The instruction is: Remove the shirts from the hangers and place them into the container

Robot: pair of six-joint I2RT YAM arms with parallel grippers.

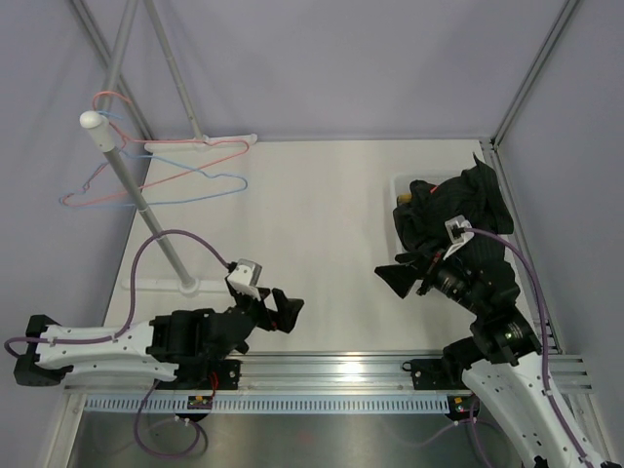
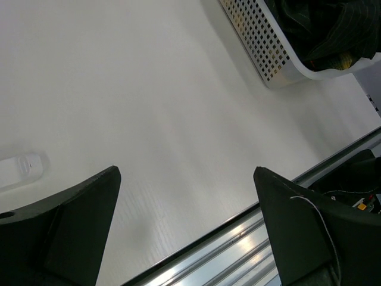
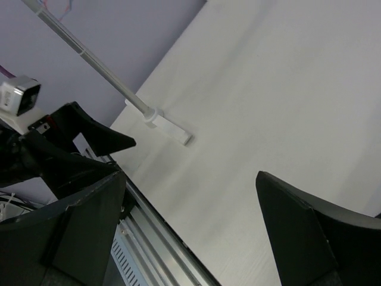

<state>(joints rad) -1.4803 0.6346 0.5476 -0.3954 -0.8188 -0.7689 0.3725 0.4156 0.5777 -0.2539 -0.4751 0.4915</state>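
Two black two-finger claws sit lowest in the overhead frame, both spread wide with nothing between their fingers: the left gripper (image 1: 276, 307) at lower centre-left, the right gripper (image 1: 398, 275) right of centre. Just above and right of the right claw, the white perforated plastic basket (image 1: 400, 183) holds the black pinstriped cloth shirt (image 1: 458, 207), heaped over its rim. A sliver of yellow cloth (image 2: 345, 58) shows under it in the left wrist view. Farthest, at upper left, the thin pink and light-blue wire hangers (image 1: 195, 145) hang bare on the grey metal rail pole (image 1: 146, 210).
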